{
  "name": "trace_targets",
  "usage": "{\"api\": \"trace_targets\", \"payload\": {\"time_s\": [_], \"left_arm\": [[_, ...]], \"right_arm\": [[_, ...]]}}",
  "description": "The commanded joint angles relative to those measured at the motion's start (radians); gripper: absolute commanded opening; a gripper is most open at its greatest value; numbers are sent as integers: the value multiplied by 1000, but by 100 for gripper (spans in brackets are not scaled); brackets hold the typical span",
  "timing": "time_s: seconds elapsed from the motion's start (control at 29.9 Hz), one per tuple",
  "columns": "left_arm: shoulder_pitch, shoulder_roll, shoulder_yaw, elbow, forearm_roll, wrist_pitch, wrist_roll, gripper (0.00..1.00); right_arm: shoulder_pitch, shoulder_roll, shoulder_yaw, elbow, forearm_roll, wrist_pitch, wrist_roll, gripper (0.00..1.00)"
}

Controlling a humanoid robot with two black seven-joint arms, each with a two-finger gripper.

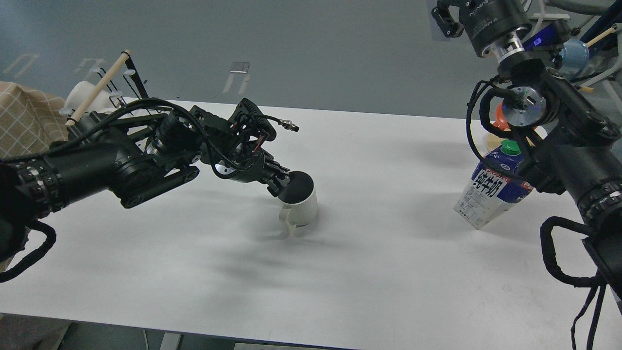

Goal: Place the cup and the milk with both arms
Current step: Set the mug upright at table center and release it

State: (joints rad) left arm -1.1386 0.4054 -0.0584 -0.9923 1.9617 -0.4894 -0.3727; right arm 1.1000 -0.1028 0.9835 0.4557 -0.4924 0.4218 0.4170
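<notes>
Milk carton [488, 194]: large dark Chinese characters "纯牛奶" on white side panel, red band of small print above, unreadable. Fine print lower on carton, too small. Right arm housing [491, 14]: faint lettering, illegible.

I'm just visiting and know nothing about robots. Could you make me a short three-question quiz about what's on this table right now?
1. True or false: the cup stands on the white table at the tip of the left arm's fingers.
2. Which colour is the screw cap on the milk? A) red B) green C) yellow
3. Fill in: the milk stands near the table's ____ edge, next to the right arm.

Key: 1 true; 2 B; 3 right.
</notes>
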Motion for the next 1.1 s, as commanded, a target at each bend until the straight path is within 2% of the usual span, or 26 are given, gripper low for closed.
{"api": "trace_targets", "payload": {"time_s": [0.0,0.2,0.37,0.5,0.53,0.63,0.7,0.83,0.9,1.07], "left_arm": [[-10,0,-1,0,-3,1,-2,80],[-18,0,-6,-5,-3,1,-3,82],[-76,15,-12,-28,-58,1,-11,85],[-220,79,-15,-43,-277,1,-11,88],[-221,79,-15,-43,-277,1,-11,88],[-325,111,-18,-32,-524,1,-8,90],[-372,156,-24,-16,-740,1,4,92],[-377,187,-44,43,-976,1,34,93],[-357,190,-78,114,-1145,1,46,94],[-247,168,-142,245,-1436,1,44,95]], "right_arm": [[-2,-1,0,0,0,0,-1,100],[-6,0,0,0,0,0,0,100],[-6,-3,0,1,0,6,0,100],[-8,-21,-2,9,0,12,-1,100],[-8,-21,-2,9,0,12,-1,100],[-8,-64,-3,27,-2,12,0,100],[-12,-118,-21,73,-21,14,-1,100],[-20,-244,-150,170,-55,14,0,100],[-22,-351,-227,256,-78,9,2,100],[-57,-507,-256,343,-162,8,3,100]]}}
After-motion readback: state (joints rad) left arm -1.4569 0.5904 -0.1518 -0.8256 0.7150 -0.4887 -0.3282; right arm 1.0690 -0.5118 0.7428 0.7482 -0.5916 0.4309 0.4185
